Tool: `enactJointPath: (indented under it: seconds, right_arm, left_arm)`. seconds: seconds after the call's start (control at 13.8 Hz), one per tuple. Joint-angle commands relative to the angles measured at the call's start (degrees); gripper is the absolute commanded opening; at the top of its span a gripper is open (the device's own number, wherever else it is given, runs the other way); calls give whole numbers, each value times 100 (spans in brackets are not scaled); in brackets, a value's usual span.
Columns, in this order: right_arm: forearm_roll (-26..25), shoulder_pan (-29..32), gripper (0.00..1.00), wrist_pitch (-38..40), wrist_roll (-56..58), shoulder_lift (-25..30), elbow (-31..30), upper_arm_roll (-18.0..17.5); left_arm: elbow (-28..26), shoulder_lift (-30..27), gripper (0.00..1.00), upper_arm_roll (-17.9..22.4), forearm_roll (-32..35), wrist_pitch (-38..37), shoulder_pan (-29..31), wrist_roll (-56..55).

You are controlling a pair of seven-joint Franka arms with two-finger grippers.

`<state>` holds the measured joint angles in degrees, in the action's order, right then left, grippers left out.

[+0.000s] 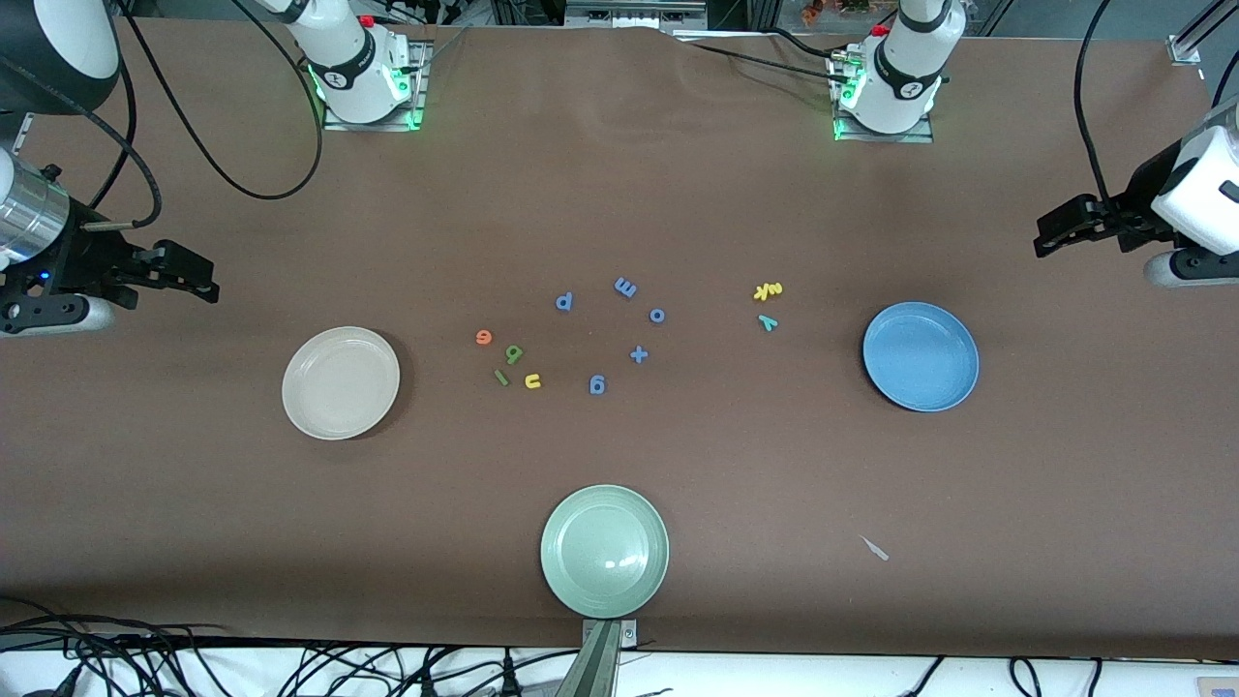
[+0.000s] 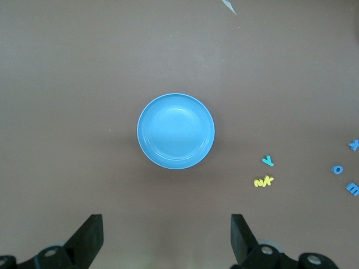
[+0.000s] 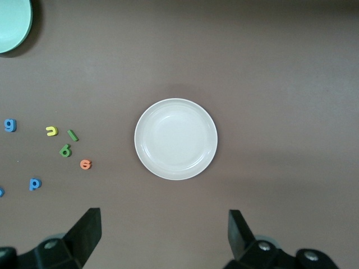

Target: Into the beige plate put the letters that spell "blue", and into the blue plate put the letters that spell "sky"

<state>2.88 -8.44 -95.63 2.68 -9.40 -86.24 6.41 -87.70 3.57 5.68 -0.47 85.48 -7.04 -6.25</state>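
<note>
letters (image 1: 507,358) lie between beige plate (image 1: 340,382) and blue plate (image 1: 920,356).

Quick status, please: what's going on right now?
Left gripper, right gripper: jaws open, empty. Beige plate, blue plate empty. Letters untouched. Nothing blocking.

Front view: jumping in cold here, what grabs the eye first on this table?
Three plates stand out: the beige plate toward the right arm's end, the blue plate toward the left arm's end, and a pale green plate nearest the camera. Between the beige and blue plates lies a scatter of small foam letters. The left gripper and right gripper wait open, high over the table ends.
</note>
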Motion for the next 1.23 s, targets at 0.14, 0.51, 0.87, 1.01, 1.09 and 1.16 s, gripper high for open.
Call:
enactJointPath:
  seconds: [0.14,0.51,0.87,1.01,1.09,1.16]
  right_arm:
    - [3,9,100,1,-22,167,-148,-26]
    - [3,-9,100,18,-22,176,-148,-35]
    - [3,-9,100,18,-22,176,-157,-17]
    - [3,-9,100,18,-22,176,-157,-17]
    - [3,-9,100,18,-22,176,-148,-17]
    - [3,-9,100,18,-22,176,-157,-17]
  left_arm:
    - [148,73,100,12,-138,-120,-25,142]
    - [113,109,100,12,-138,-146,-17,36]
    - [166,65,100,12,-85,-322,36,142]
    - [157,73,100,20,-77,-313,54,133]
    - [157,73,100,29,-68,-313,54,133]
    - [157,73,100,29,-68,-304,62,142]
